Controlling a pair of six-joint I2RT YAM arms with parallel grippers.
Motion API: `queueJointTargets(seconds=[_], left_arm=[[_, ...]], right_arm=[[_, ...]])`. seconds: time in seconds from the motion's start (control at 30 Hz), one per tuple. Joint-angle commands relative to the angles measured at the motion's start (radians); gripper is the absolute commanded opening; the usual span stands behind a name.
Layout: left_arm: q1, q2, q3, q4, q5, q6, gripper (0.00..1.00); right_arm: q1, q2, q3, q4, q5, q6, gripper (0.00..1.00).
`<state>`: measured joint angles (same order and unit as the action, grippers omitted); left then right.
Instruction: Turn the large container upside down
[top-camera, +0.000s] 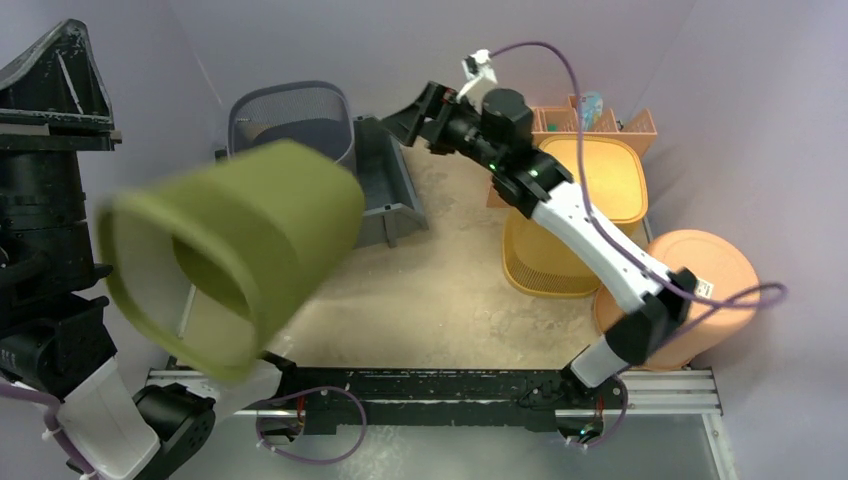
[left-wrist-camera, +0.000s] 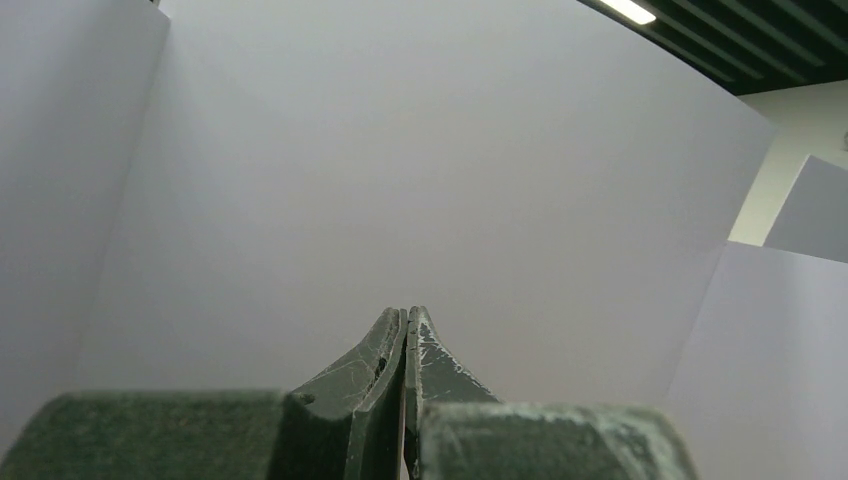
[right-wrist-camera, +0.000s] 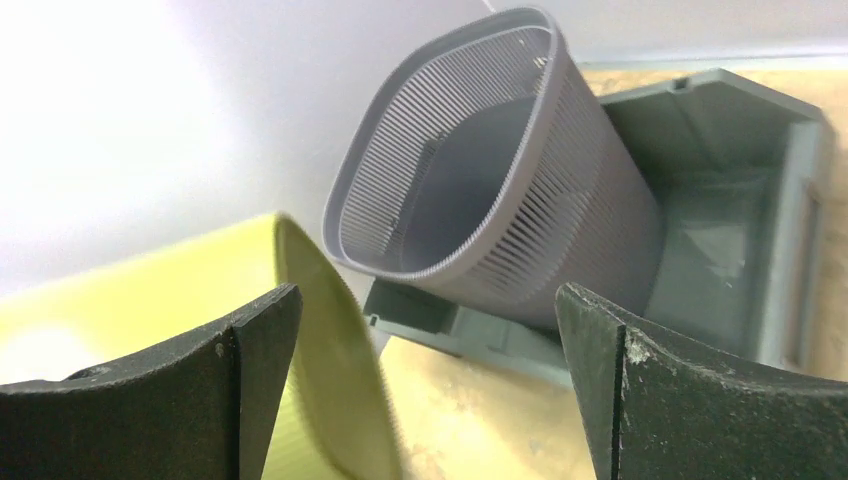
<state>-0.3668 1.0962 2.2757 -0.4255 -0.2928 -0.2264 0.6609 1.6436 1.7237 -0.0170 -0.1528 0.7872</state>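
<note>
Rotation is best completed slowly — the large container (top-camera: 240, 235) is seen aloft on its side, blurred, above the left arm. The left gripper (left-wrist-camera: 405, 315) is pressed finger to finger, seemingly with no green between; the right gripper (right-wrist-camera: 425, 300) is spread wide — it should be kept clear.

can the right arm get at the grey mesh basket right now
Probably yes: the right tool is open and aimed at the grey plastic mesh basket, with nothing between them. The olive green container is off to one side.

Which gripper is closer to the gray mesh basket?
Right. The right gripper hangs open just right of the gray mesh basket. The left gripper, shut, faces bare wall; its arm is back at near left.
</note>
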Motion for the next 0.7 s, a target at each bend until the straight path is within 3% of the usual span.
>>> queueJointTargets(seconds=[0.0, 0.3, 0.47, 0.67], left_arm=[[0.002, 0.006, -0.034, 0.005, 0.068, -0.052, 0.00], [0.002, -0.031, -0.443, 0.088, 0.317, -0.301, 0.00], [0.002, -0.057, -0.580, 0.052, 0.392, -0.334, 0.00], [0.001, -0.065, -0.730, -0.053, 0.533, -0.309, 0.00]], right_arm=[[0.000, -0.190, -0.145, -0.098, 0.121, -0.066, 1.00], [-0.001, -0.419, -0.357, -0.152, 0.132, -0.059, 1.00], [0.000, -0.469, -0.399, -0.273, 0.123, -0.116, 1.00], [0.002, -0.503, -0.331, -0.493, 0.167, -0.230, 1.00]])
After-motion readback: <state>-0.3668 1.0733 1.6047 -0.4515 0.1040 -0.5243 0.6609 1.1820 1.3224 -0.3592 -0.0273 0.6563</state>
